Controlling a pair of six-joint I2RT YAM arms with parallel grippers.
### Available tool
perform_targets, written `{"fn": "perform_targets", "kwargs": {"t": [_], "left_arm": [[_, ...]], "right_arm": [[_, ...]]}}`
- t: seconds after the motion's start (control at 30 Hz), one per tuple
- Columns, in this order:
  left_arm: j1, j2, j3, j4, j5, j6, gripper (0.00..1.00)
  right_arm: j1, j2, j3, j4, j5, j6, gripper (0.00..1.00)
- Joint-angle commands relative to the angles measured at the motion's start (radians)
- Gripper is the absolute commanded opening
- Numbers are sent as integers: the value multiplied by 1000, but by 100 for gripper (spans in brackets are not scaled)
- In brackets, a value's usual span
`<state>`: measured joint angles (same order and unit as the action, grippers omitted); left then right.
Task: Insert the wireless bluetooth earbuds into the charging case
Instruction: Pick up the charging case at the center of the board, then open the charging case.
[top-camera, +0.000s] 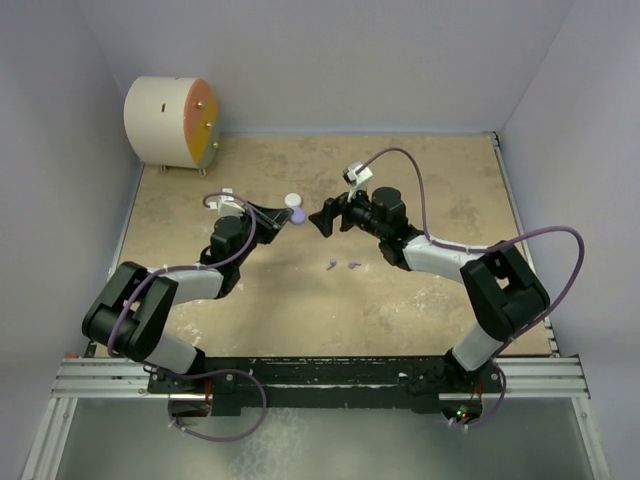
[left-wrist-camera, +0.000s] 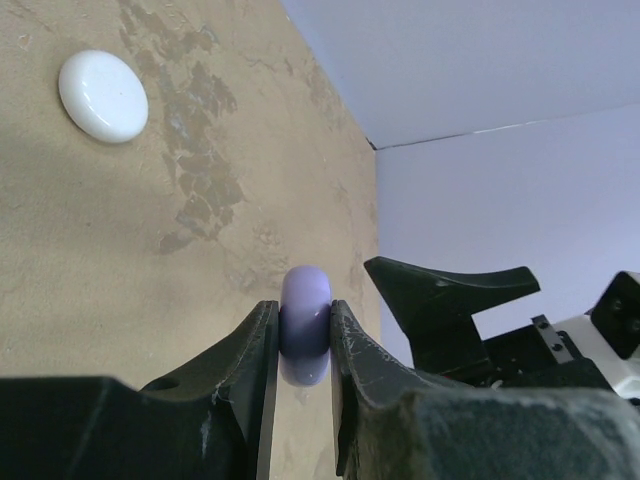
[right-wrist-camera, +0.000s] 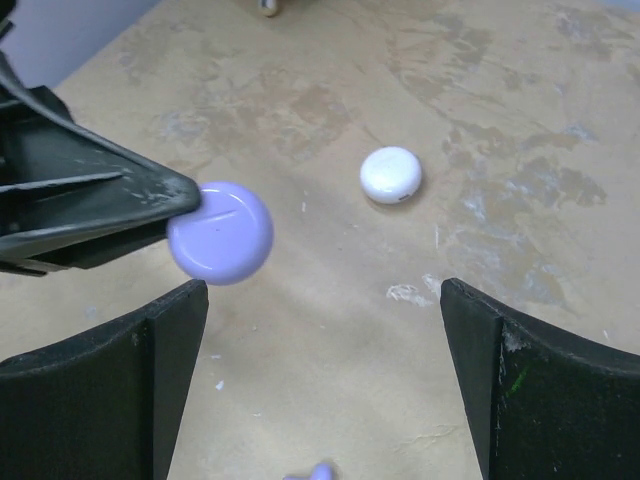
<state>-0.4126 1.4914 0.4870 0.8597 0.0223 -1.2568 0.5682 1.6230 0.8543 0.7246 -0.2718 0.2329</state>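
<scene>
From above, the left jaws are closed on the whole lilac case, held off the bench (top-camera: 400, 320) at their tips. The right jaws stand wide apart just opposite, gripping nothing. A separate white case (top-camera: 292, 200) lies on the bench just beyond the left jaws. Both buds (top-camera: 342, 265) lie side by side nearer than the right jaws, below the gap between the two arms, so none is in the case yet.

The left wrist view shows the lilac case (left-wrist-camera: 305, 322) edge-on, pinched across its thickness by the very tips (a shallow hold, I judge). It could pivot or pop out if nudged. One right finger (left-wrist-camera: 450, 300) sits close beside it.

The right wrist view has the lilac case (right-wrist-camera: 220, 232) ahead, towards the left-hand finger, and the white case (right-wrist-camera: 391, 174) farther ahead between the fingers. One bud (right-wrist-camera: 318, 470) peeps in at the near edge.

Risks: the two sets of jaws are close enough to clash, and a low sweep could scatter the buds.

A big drum (top-camera: 170, 122) stands far beyond the left jaws, out of the way.
</scene>
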Motion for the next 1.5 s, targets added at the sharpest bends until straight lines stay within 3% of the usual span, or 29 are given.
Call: {"fn": "perform_targets", "kwargs": {"t": [0.0, 1.2, 1.47], "left_arm": [[3, -4, 40, 89, 31, -9, 0], [-14, 52, 70, 171, 74, -56, 0], [4, 14, 76, 100, -3, -71, 0]], "right_arm": [[-2, -6, 42, 46, 121, 14, 100], [49, 113, 77, 66, 87, 37, 100], [49, 13, -4, -6, 146, 42, 100]]}}
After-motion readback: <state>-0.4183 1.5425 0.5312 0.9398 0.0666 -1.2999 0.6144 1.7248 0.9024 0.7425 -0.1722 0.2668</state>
